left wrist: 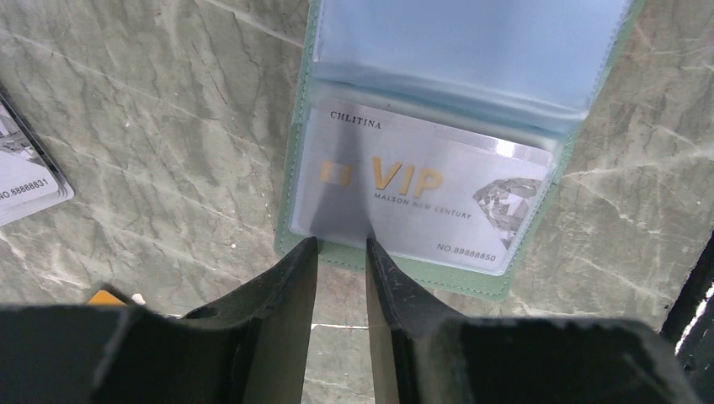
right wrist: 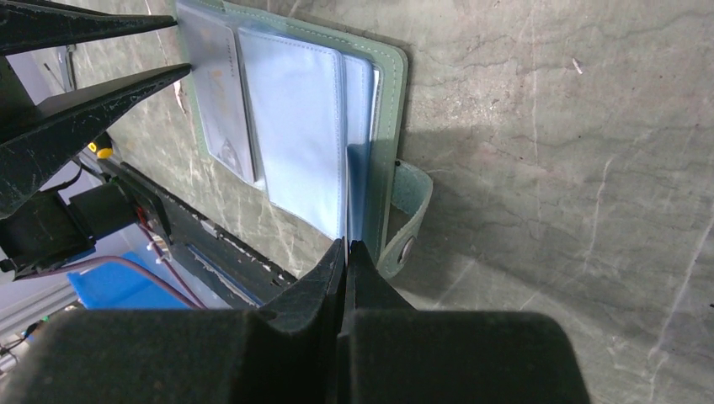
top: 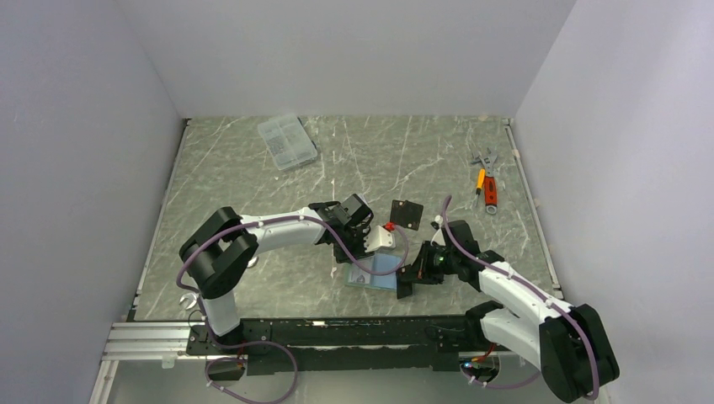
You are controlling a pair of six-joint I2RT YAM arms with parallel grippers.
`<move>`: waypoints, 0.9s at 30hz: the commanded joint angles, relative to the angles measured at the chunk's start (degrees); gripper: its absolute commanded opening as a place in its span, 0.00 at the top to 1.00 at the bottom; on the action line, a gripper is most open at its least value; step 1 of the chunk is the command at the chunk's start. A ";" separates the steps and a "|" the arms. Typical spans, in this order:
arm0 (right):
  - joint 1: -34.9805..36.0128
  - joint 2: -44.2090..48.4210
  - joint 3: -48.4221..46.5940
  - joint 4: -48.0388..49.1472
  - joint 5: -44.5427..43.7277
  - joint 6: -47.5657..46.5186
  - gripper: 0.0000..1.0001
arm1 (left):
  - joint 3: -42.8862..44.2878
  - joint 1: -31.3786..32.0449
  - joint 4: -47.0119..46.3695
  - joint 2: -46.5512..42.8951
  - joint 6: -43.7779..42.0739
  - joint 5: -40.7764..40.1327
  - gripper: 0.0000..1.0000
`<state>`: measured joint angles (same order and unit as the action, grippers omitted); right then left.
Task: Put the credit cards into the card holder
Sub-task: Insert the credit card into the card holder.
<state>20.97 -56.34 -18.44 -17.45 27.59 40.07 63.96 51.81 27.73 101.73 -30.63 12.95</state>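
- Card holder (left wrist: pixel 438 276): lies opened flat on the desk (left wrist: pixel 168 126) between the two arms. Its light blue inside faces up, so the sleeves can be reached from above.
- Silvery-white card (left wrist: pixel 421 185): sits printed face up inside the clear sleeve nearest the left arm. All its edges lie within the sleeve, so it is judged fully seated.
- Left end effector (left wrist: pixel 341 244): the fingers are parted by a narrow gap with nothing between them. The tips are just at the holder's near edge, below the seated card. The pose suits steadying that edge or nudging the card home.
- Right end effector (right wrist: pixel 347 246): the fingers are closed tight on a thin card, seen edge-on over the light blue leaves (right wrist: pixel 303 126), just beside the snap tab (right wrist: pixel 410 215). This pinch appears to bring the card to the holder, so that it can be put into a sleeve.
- Second card (left wrist: pixel 21 181): pale, with printed digits; only a corner shows at the left margin of the left wrist view. It lies on the desk apart from the holder, not yet stowed.
- Orange patch (left wrist: pixel 105 296): a small patch beside the left end effector's body; it cannot be identified.
- Progress, as judged: one card is in and at least one is left. A thin card lying flush on a hard desk is likely to slide rather than lift, so the next pick-up calls for care.
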 commanded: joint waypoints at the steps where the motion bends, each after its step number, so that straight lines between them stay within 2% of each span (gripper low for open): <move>1: 0.49 -0.84 0.72 3.03 1.02 0.34 1.00 | 0.40 0.40 -0.19 -2.33 -0.72 -0.20 0.67; 20: 1.85 -3.51 -0.58 8.54 3.76 2.01 1.00 | 0.39 0.42 0.09 -3.27 -0.92 0.21 0.68; 27: 2.34 -1.67 -1.93 8.86 4.38 2.45 1.00 | 0.18 0.46 0.06 -3.68 -1.21 -0.21 0.68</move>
<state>22.85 -59.88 -18.24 -10.96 30.59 41.82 63.96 51.90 27.77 100.64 -30.87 12.58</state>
